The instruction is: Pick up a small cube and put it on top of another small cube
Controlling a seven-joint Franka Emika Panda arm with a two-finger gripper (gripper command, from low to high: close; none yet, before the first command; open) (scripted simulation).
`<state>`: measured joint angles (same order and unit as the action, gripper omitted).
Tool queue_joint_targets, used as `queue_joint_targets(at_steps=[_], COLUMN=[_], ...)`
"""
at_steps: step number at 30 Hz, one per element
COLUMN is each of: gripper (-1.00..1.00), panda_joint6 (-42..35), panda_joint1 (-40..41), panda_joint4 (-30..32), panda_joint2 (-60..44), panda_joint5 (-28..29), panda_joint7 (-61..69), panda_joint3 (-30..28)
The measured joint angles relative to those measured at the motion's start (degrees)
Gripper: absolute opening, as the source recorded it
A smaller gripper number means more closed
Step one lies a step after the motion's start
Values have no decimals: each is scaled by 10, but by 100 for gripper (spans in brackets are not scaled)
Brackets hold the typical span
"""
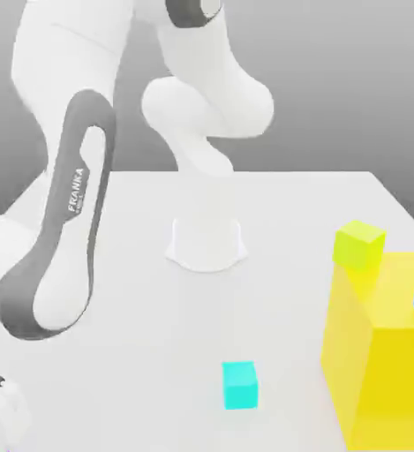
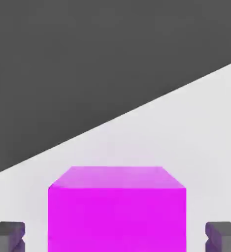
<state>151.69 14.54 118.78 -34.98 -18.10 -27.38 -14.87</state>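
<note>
Magenta small cube (image 2: 117, 219) between the parted fingers of the claw (image 2: 115, 237).

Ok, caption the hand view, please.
Magenta cube between the end effector's two fingers, near the table's edge.

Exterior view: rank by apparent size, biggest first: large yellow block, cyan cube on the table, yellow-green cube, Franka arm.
1. Franka arm
2. Large yellow block
3. Yellow-green cube and cyan cube: they look about alike, so I won't rank them.
</note>
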Motion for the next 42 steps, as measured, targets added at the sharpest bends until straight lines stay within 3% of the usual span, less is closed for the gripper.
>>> queue_joint_targets(at_steps=[5, 10, 24, 34, 38, 39, 42], gripper=[-100, -100, -100, -100, -100, 100, 100], panda_joint6=[-2, -68, -237, -354, -289, -271, -271], panda_joint1=[-1, -34, -236, -334, -343, -343, -343], panda_joint4=[0, 25, 131, 209, 263, 275, 275], panda_joint2=[2, 93, 376, 584, 574, 568, 568], panda_joint5=[0, 33, 77, 129, 133, 132, 132], panda_joint7=[0, -18, 18, 31, 32, 32, 32], panda_joint3=[-1, -19, 117, 227, 245, 247, 247])
